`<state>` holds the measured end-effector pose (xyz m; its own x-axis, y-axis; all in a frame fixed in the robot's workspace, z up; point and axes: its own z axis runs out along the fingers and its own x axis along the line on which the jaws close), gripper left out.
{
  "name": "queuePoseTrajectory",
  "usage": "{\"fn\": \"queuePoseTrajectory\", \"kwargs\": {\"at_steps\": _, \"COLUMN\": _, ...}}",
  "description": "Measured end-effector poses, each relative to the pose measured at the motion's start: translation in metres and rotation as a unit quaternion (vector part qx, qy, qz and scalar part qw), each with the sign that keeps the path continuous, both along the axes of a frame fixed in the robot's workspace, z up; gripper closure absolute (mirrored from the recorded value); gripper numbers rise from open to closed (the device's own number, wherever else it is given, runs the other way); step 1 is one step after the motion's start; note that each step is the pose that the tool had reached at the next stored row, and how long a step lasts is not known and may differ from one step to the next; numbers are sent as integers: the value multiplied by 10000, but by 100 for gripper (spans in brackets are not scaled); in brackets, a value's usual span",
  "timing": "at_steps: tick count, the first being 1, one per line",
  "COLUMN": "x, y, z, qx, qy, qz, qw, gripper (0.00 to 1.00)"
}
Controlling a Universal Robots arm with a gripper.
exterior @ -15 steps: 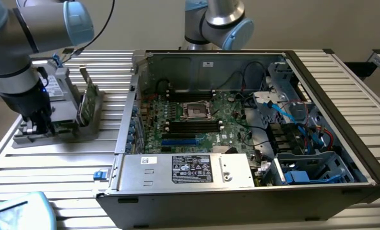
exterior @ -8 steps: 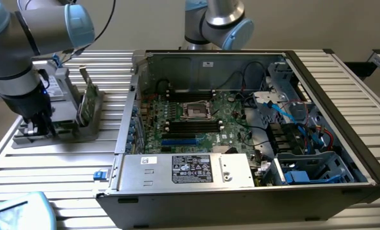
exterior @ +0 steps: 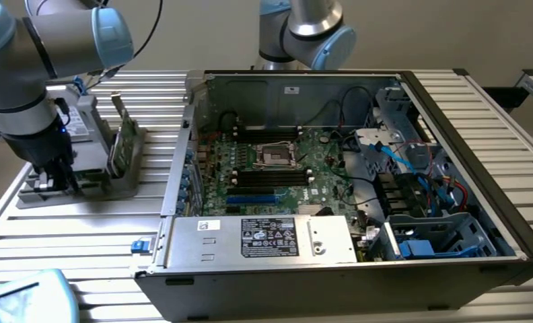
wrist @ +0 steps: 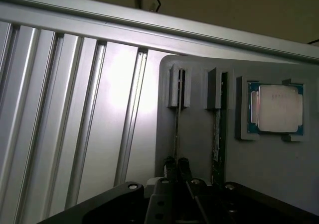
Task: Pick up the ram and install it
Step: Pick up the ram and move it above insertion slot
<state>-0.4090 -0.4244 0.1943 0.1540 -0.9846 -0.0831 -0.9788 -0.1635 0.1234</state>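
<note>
The slatted metal surface [exterior: 78, 235] [wrist: 75, 109] runs past the edges of both views. On it sits the open computer case [exterior: 293, 296], whose near wall comes close to the exterior view's lower border. The arm [exterior: 24, 81] comes down at the exterior view's left, with its upper part out of the picture. Part of 1 more arm [exterior: 307, 30] shows behind the case.

Inside the case, a grey power supply [exterior: 266, 239] lies along the near wall. The motherboard [exterior: 285, 168] is behind it, partly covered by cables. Its long slots are too small to tell whether they are filled.

A grey holder [exterior: 114, 187] [wrist: 197, 134] stands on the surface, just beside the case on the exterior view's left. A taller green card [exterior: 124, 138] stands upright in it.

In the wrist view the ram [wrist: 177, 129] stands edge-on in 1 slot of the holder, showing as a thin dark line. A second board [wrist: 217, 134] stands edge-on in the next slot; I cannot tell whether this is the tall card. A square silver processor [wrist: 275, 108] lies flat in its recess beyond that.

The gripper [exterior: 62, 176] [wrist: 176, 163] is down at the holder. Its jaws are almost together, with the fingertips [wrist: 169, 165] at the ram's near end, not yet holding it. In the exterior view the gripper's body hides the ram
</note>
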Motion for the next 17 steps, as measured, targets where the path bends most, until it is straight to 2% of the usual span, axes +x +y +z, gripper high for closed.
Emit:
{"fn": "queuePoseTrajectory", "kwargs": {"at_steps": 5, "x": 0, "y": 0, "z": -4, "qx": 2, "qy": -5, "qz": 0, "qw": 10000, "gripper": 85}}
{"fn": "queuePoseTrajectory", "kwargs": {"at_steps": 7, "x": 0, "y": 0, "z": -4, "qx": 2, "qy": -3, "qz": 0, "qw": 10000, "gripper": 72}}
{"fn": "queuePoseTrajectory", "kwargs": {"at_steps": 10, "x": -1, "y": 0, "z": 0, "qx": 0, "qy": 0, "qz": 0, "qw": 10000, "gripper": 66}}
{"fn": "queuePoseTrajectory", "kwargs": {"at_steps": 11, "x": -3, "y": 0, "z": 1, "qx": 0, "qy": 0, "qz": 0, "qw": 10000, "gripper": 60}}
{"fn": "queuePoseTrajectory", "kwargs": {"at_steps": 17, "x": -39, "y": 3, "z": 0, "qx": 0, "qy": 0, "qz": 0, "qw": 10000, "gripper": 60}}
